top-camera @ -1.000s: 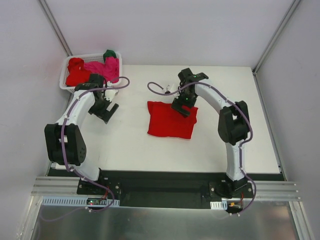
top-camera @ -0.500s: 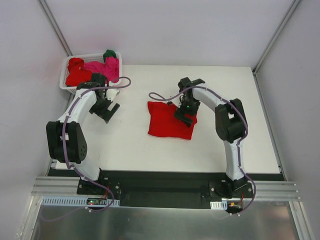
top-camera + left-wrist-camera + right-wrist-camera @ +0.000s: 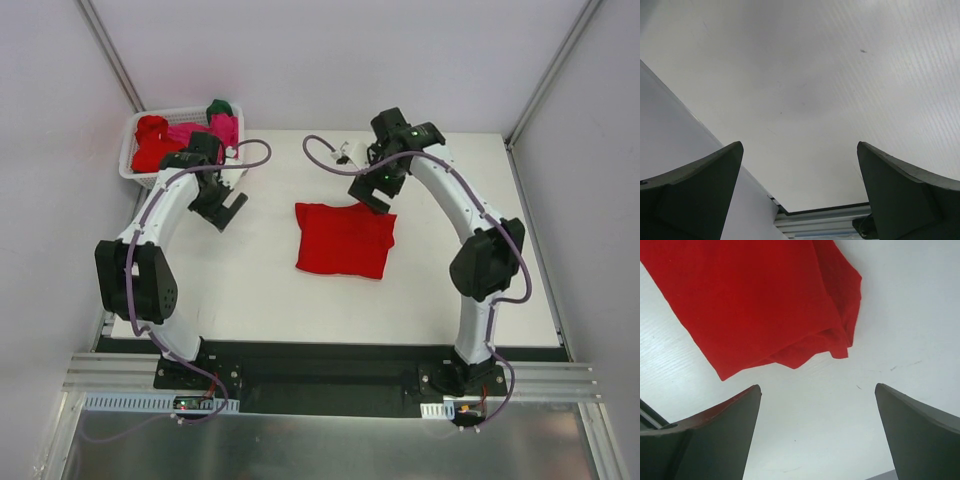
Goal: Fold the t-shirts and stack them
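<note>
Lying flat near the middle of the white table (image 3: 260, 290), the folded red t-shirt (image 3: 345, 240) has soft wavy edges and bare table all round. The right gripper (image 3: 372, 192) hangs near its far edge, jaws wide, holding nothing. The left gripper (image 3: 226, 206), equally wide and empty, hovers beside the white lattice basket (image 3: 127, 165) where crumpled red, pink and green t-shirts (image 3: 172, 138) lie.
</note>
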Available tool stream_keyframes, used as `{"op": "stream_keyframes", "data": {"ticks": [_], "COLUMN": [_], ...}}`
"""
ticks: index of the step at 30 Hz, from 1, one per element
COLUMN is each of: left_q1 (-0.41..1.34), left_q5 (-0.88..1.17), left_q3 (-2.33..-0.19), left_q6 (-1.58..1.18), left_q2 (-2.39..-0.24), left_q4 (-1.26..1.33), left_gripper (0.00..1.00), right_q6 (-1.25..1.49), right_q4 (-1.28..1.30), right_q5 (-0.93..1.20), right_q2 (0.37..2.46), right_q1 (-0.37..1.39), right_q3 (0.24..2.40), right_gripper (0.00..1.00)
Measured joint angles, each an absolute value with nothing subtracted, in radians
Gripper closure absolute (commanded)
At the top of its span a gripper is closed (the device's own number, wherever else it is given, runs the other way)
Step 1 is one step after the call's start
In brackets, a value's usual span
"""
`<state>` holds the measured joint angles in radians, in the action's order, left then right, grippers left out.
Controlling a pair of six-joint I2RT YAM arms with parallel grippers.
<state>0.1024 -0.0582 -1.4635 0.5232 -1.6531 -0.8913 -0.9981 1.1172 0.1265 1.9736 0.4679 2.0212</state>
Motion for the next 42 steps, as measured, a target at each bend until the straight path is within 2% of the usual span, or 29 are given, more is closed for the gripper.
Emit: {"op": "stream_keyframes", "data": {"ticks": [12,20,28,35,42], "left_q1": [0.216,0.214,0.077,-0.072,-0.091], "left_q5": [-0.023,-0.047,-0.112,-0.104,-0.081], "left_q3": [-1.681,-1.634,-1.537,-1.521,-1.481], "left_q6": [0.519,0.514,0.499,0.535,0.541], "left_q2": [-1.769,-1.795,-1.778,-1.643,-1.559], "left_q4": [-0.894,-0.896,-0.895,-0.926,-0.945], "left_gripper": [0.01,0.01,0.01,0.01,0.01], "right_q6": [-0.942,-0.935,-0.987,-1.159,-1.302], "right_q4": [1.257,1.295,1.283,1.259,1.197], "right_q5": [0.181,0.320,0.348,0.275,0.164], "right_q2": [2.132,2.179,2.269,2.325,2.325], "right_q1": [0.517,0.552,0.617,0.627,0.631], "right_q3": [1.995,2.082,2.063,2.054,2.059], "right_gripper": [0.00,0.00,0.00,0.00,0.00]}}
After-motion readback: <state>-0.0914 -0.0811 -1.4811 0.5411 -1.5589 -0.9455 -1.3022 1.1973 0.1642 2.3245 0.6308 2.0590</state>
